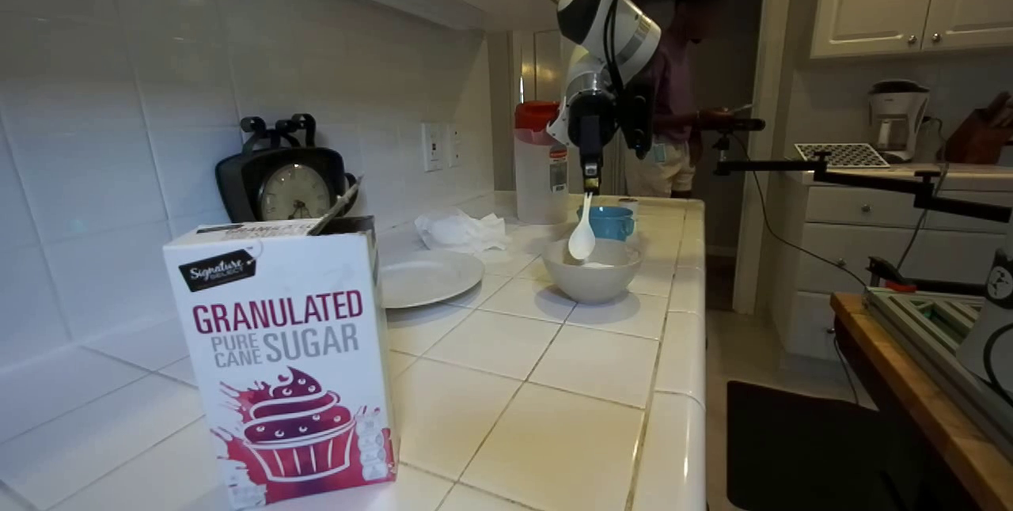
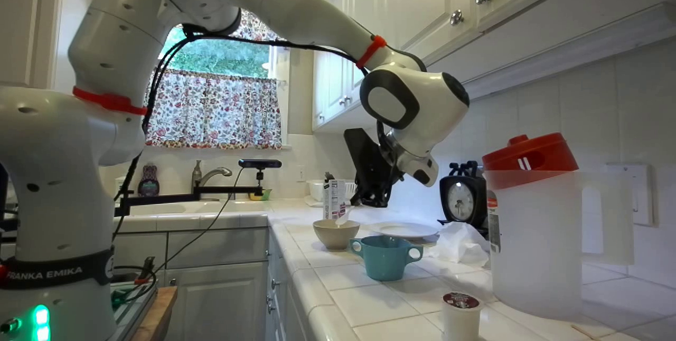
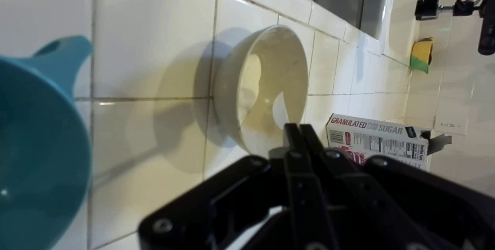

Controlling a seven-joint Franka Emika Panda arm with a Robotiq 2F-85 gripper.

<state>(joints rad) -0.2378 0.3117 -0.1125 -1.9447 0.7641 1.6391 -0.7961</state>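
1. White plate (image 1: 431, 281) — lying flat near crumpled paper (image 1: 463, 230).
2. Translucent pitcher (image 2: 533, 240) with a red lid (image 2: 531, 159), standing by the tiled wall (image 2: 591, 109).
3. Small white pod (image 2: 461, 322) with a dark printed top (image 2: 461, 300), near the pitcher.
4. Coffee maker (image 1: 897, 115) beside a knife block (image 1: 977, 135) on the far counter (image 1: 965, 172).
5. Person (image 1: 673, 96) standing in the doorway (image 1: 740, 44).
6. Floral curtain (image 2: 214, 111) — across the window (image 2: 227, 58).

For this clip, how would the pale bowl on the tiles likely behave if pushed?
The bowl would probably slide, as it sits on smooth, shiny tiles. A push high up might tip it, since it is wider at the top than at the foot. Its even, unbent round shape suggests it is stiff rather than floppy.
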